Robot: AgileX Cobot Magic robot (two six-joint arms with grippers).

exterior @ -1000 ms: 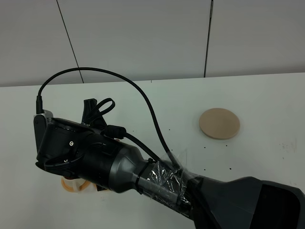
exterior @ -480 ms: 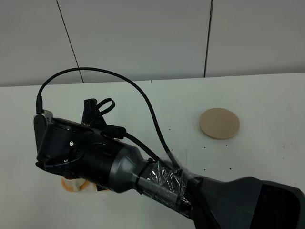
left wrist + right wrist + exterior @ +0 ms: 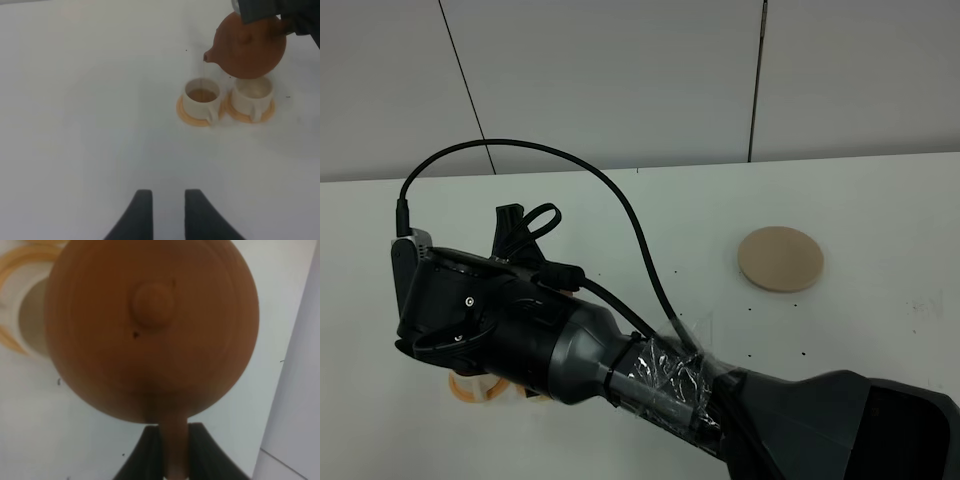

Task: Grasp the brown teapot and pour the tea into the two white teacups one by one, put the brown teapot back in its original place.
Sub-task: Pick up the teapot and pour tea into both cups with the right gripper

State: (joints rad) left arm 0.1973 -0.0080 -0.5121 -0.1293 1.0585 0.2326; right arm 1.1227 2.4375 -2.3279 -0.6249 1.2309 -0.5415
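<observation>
Hanging partly open and empty over the worktop (image 3: 75, 100), the left claw (image 3: 167, 200) hovered. Beyond it, the teacup under the spout (image 3: 201, 97) held tea; the teacup beside it (image 3: 252, 92) looked pale inside, contents unclear. Above both, the right claw (image 3: 175, 452) pinched the tilted brown teapot (image 3: 250, 47) by its handle. Farthest off, the tan coaster (image 3: 780, 258) lay bare: returning the teapot seemed left to do.

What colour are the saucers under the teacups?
Orange. The saucers under the white teacups show best in the left wrist view.
</observation>
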